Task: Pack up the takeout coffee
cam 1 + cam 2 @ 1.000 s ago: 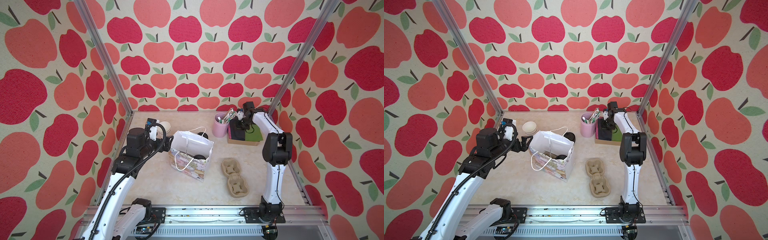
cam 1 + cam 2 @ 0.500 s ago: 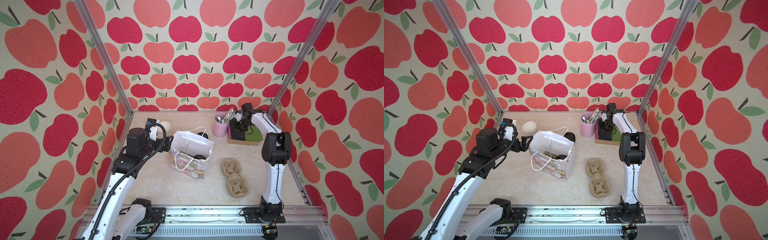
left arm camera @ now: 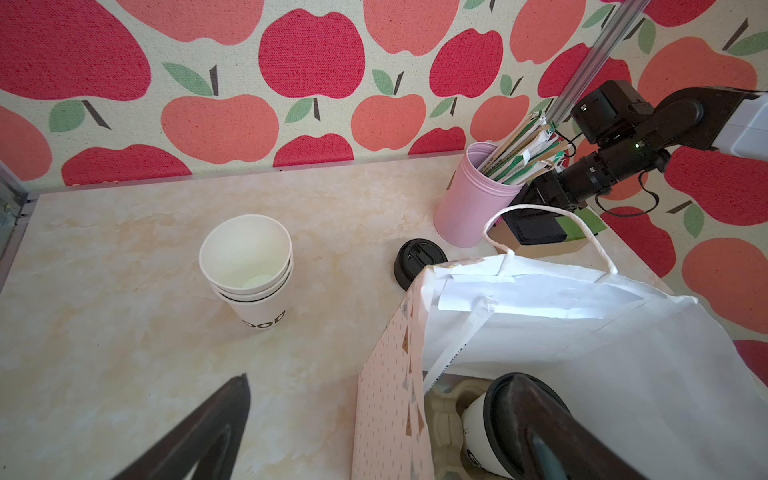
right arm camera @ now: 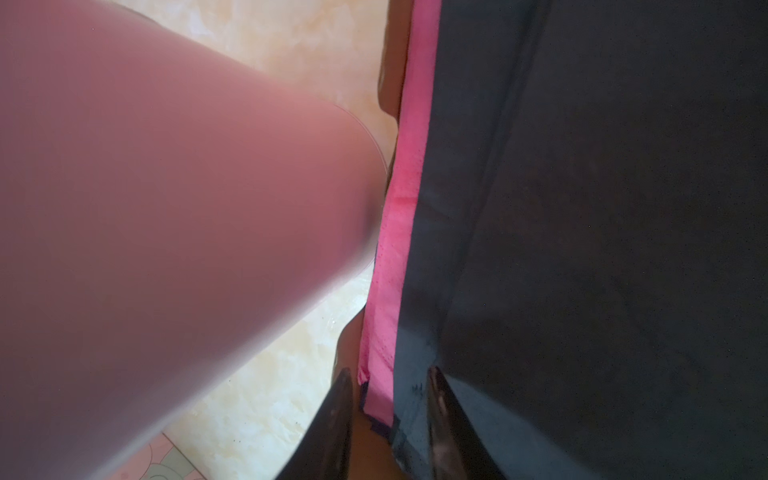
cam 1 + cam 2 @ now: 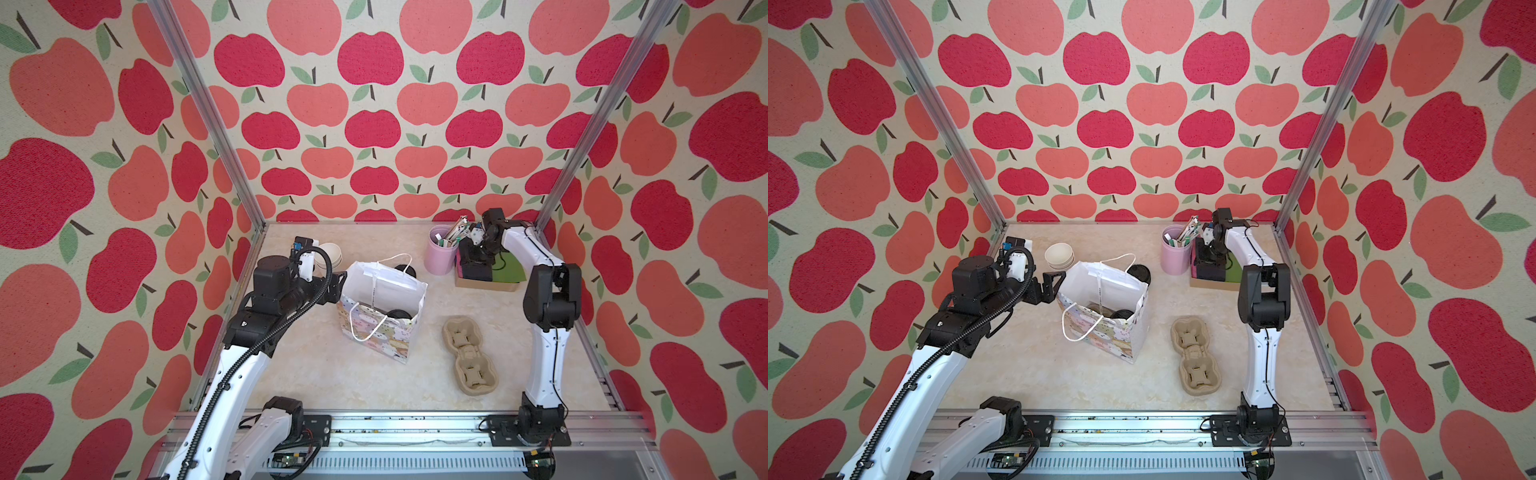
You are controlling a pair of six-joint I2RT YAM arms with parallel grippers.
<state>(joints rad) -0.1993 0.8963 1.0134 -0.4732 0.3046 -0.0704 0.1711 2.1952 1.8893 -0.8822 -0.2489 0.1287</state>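
Left jaws held wide open beside wall of paper bag [image 3: 540, 316]: both fingers kept outside over tabletop [image 3: 124, 332]. Cup capped with black lid [image 3: 494, 415], seated in pulp tray [image 3: 444, 411] inside bag. Right jaws parted narrowly, nothing gripped, set around edges of pink and black napkins [image 4: 582, 208], just beside pink cup [image 4: 166, 187]. Spare lid [image 3: 417, 259] seen behind bag, stacked white cups [image 3: 245, 266] near it. Second pulp carrier [image 5: 469, 353] laid between bag and right arm.
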